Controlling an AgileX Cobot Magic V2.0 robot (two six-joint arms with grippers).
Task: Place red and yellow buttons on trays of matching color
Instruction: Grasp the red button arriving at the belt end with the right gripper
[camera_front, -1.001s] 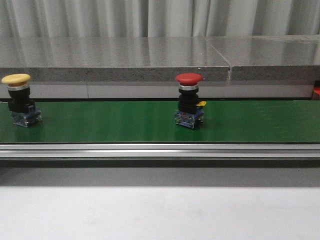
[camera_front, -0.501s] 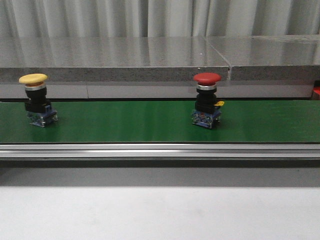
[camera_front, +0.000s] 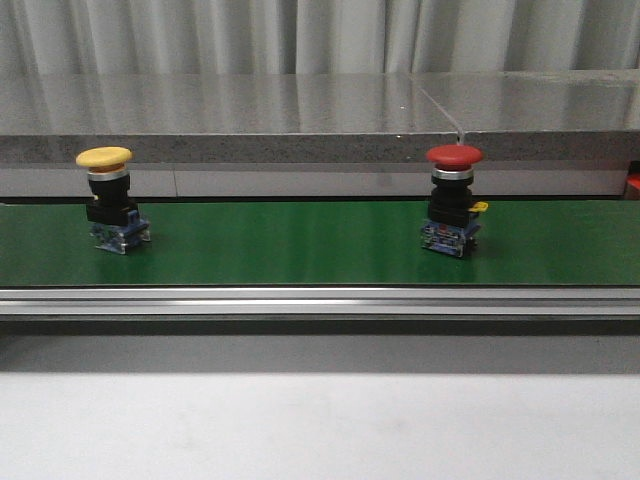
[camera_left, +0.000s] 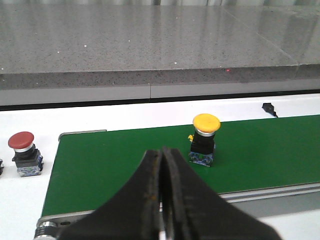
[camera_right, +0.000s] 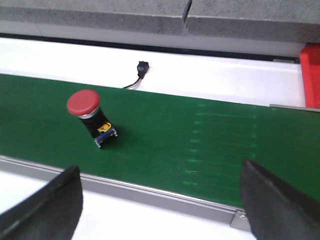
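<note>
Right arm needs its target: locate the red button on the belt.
In the front view, the red button stands upright on the green belt, right of centre, far right of the yellow button.

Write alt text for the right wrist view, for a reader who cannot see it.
A red mushroom-head push button with a black body stands alone on a green conveyor belt, apart from the right gripper, whose dark fingers are spread wide open. Beyond the belt lie a white surface, a small black cable connector and a red tray's edge.

red button (camera_right: 89, 116) upright on green belt (camera_right: 210, 145)
</note>
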